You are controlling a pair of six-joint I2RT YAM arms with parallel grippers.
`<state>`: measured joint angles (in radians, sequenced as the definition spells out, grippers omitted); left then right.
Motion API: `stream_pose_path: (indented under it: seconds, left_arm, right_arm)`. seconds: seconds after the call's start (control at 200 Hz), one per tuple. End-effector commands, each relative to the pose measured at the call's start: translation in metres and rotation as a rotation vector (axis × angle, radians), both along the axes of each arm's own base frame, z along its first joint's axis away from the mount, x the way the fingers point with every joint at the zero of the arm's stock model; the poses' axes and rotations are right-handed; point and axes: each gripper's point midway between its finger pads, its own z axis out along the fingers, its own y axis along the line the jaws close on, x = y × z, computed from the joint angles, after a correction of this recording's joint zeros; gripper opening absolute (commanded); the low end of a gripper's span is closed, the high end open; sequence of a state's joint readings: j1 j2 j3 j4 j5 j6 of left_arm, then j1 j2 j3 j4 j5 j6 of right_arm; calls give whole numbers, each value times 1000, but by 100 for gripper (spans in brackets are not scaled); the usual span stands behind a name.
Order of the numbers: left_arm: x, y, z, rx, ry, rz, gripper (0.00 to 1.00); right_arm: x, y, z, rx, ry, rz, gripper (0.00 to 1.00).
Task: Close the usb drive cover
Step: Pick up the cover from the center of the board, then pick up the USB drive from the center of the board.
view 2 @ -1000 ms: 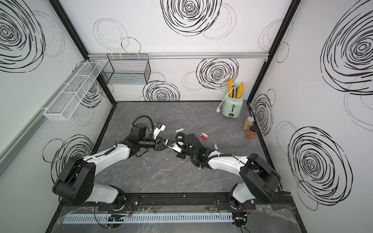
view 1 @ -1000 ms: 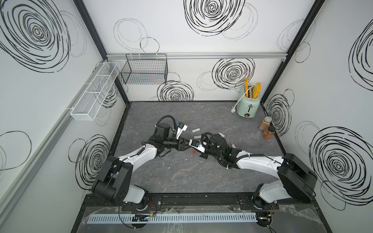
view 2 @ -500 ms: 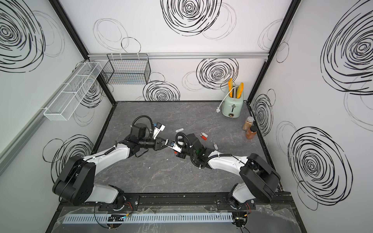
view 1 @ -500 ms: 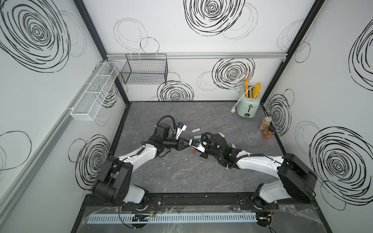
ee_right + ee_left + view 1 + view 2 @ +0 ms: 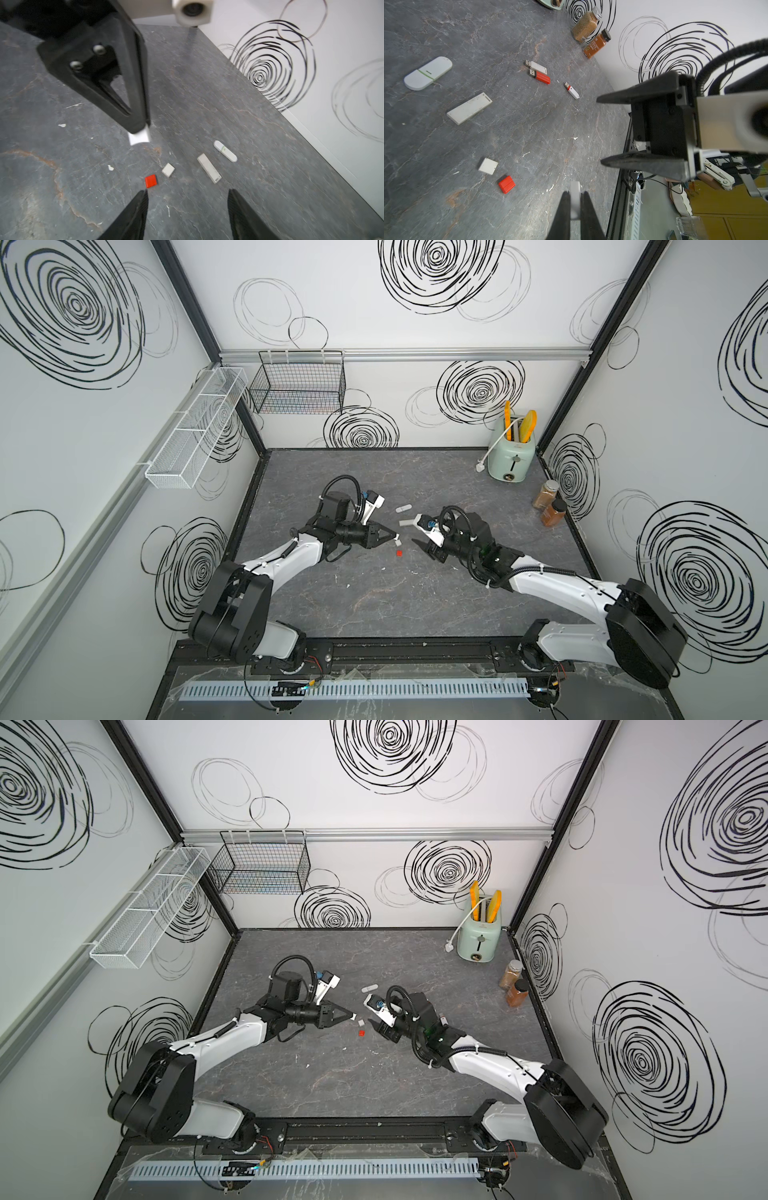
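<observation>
**Hard-to-read white USB piece (image 5: pixel 139 136) in left gripper (image 5: pixel 575 195), right gripper (image 5: pixel 188 192) empty**

Left jaws squeezed together on it near mid-table (cap or drive body? fingers hide most of it, cannot tell). Right jaws spread wide, nothing between them. Red cap (image 5: pixel 506 184) and white cap (image 5: pixel 488 166) lie loose on the table (image 5: pixel 446 31).

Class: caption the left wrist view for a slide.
Left end effector pinching a white piece near a red cap; right end effector open.

Bright, even, diffuse light, with only faint shadows on the table (image 5: pixel 374 597). Wide-angle lenses bend edges near frame corners; the left gripper (image 5: pixel 139 128) is blurred because it sits close to the right wrist lens.
</observation>
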<state>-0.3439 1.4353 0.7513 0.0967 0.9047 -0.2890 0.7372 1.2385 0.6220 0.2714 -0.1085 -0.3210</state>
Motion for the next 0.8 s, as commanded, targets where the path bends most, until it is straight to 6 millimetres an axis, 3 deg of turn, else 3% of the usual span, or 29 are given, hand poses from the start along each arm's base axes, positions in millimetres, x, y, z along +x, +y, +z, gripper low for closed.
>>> stream_pose_path:
  seconds: [0.0, 0.135, 0.265, 0.545, 0.795]
  left_arm:
    - [6, -1, 4, 3, -32, -16, 0]
    - [7, 0, 3, 11, -29, -14, 0]
    - [6, -1, 3, 11, -29, -18, 0]
    - [4, -1, 3, 19, -40, -18, 0]
    - [3, -1, 3, 23, -43, -21, 0]
  right_arm:
    - [10, -30, -11, 4, 129, -155, 71]
    - [32, -65, -16, 1, 223, -336, 81]
    - [47, -91, -28, 1, 348, -452, 83]
    - [70, -150, -66, 14, 558, -735, 82]
    - [73, -194, -99, 3, 691, -895, 77]
